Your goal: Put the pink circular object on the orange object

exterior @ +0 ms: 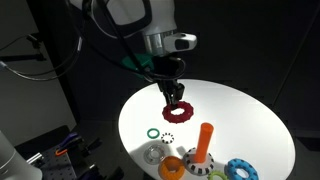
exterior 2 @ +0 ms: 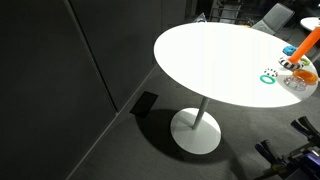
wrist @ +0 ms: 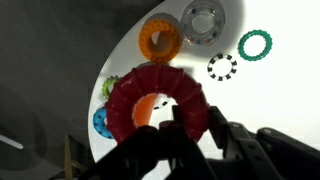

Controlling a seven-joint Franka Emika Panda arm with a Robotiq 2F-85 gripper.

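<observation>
My gripper [exterior: 175, 97] is shut on the pink-red ring [exterior: 178, 111] and holds it in the air above the white round table [exterior: 240, 110]. The orange peg [exterior: 205, 140] stands upright on its patterned base near the table's front, below and a little to the side of the ring. In the wrist view the jaws [wrist: 190, 125] pinch one side of the ring [wrist: 130, 95], and the top of the orange peg [wrist: 148, 108] shows through the ring's hole. The peg also shows at the edge of an exterior view [exterior 2: 310, 42]; the gripper is outside that view.
Around the peg lie a thin green ring [exterior: 152, 132], a black dotted ring [exterior: 168, 138], a yellow-orange ring [exterior: 172, 167], a grey-white ring [exterior: 152, 153] and a blue ring [exterior: 240, 168]. The table edge is close in front of them. Dark walls surround the table.
</observation>
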